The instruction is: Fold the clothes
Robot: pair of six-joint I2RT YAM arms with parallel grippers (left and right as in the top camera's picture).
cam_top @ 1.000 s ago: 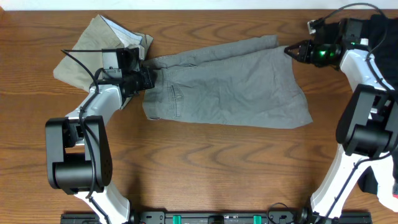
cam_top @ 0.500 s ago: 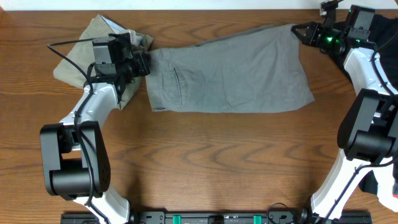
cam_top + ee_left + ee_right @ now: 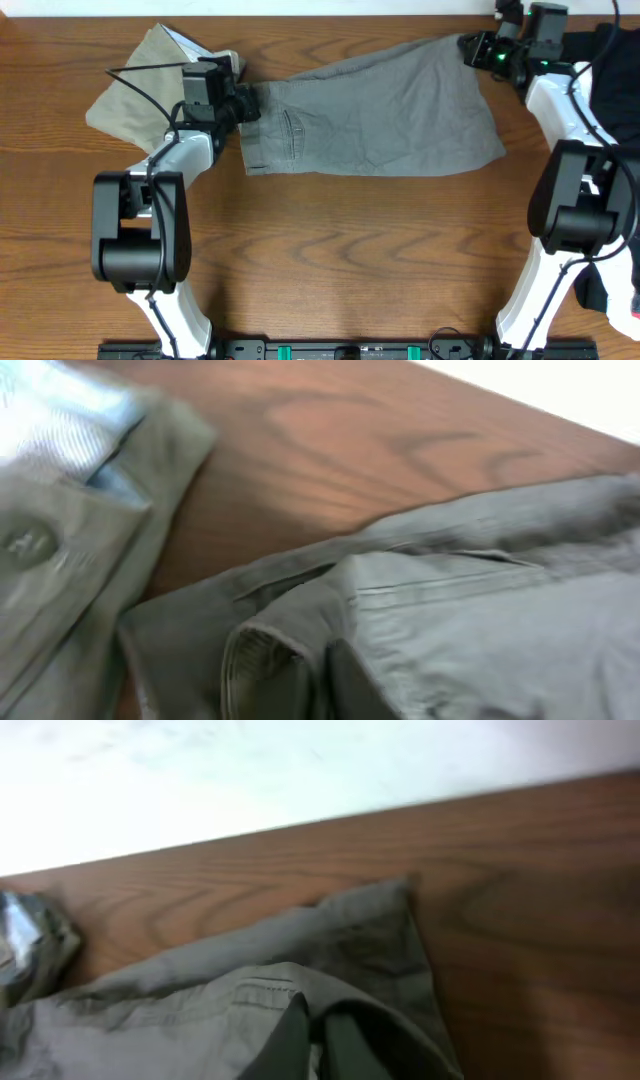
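The grey shorts (image 3: pixel 380 110) are spread across the far side of the table, their far edge held up by both grippers, waistband to the left, legs to the right. My left gripper (image 3: pixel 243 102) is at the waistband's far corner; in the left wrist view its jaws (image 3: pixel 322 685) stand nearly together with a fold of the grey shorts (image 3: pixel 480 610) pinched between them. My right gripper (image 3: pixel 468 47) is at the far right hem corner, and its fingers (image 3: pixel 318 1045) pinch the grey cloth (image 3: pixel 200 1010). Khaki-green shorts (image 3: pixel 135 85) lie crumpled just left of the left gripper.
The table's far edge (image 3: pixel 330 16) runs close behind the shorts. A black garment (image 3: pixel 612 45) lies at the far right behind the right arm, and more dark cloth (image 3: pixel 612 290) hangs at the right edge. The khaki shorts (image 3: pixel 60 560) fill the left of the left wrist view.
Both grippers carried the grey shorts toward the far edge, and the cloth is now smoother. The left gripper then shifted a little to the right.
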